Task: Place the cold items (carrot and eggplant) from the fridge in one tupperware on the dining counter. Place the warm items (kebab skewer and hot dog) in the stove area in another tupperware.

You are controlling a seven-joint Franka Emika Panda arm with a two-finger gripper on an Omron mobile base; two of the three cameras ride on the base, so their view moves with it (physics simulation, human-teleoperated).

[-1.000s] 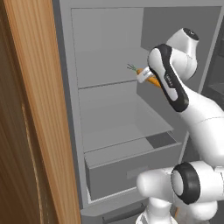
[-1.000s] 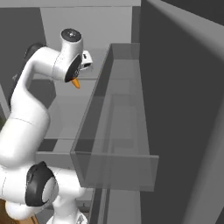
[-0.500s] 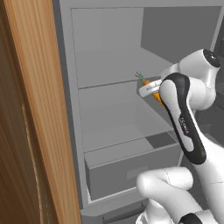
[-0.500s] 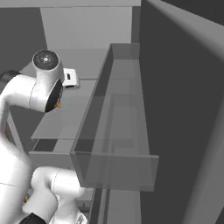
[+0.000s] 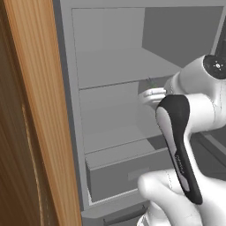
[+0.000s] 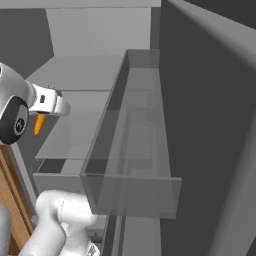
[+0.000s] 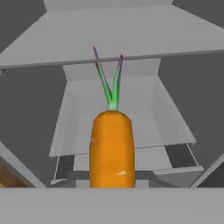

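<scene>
My end effector (image 6: 41, 117) is clamped on the carrot (image 7: 111, 146), which pokes out ahead of it with its green top forward. The fridge shelf (image 7: 113, 37) lies just beyond. I think I'm past the start: the carrot isn't boxed, but the eggplant is already gone from the shelves.
</scene>
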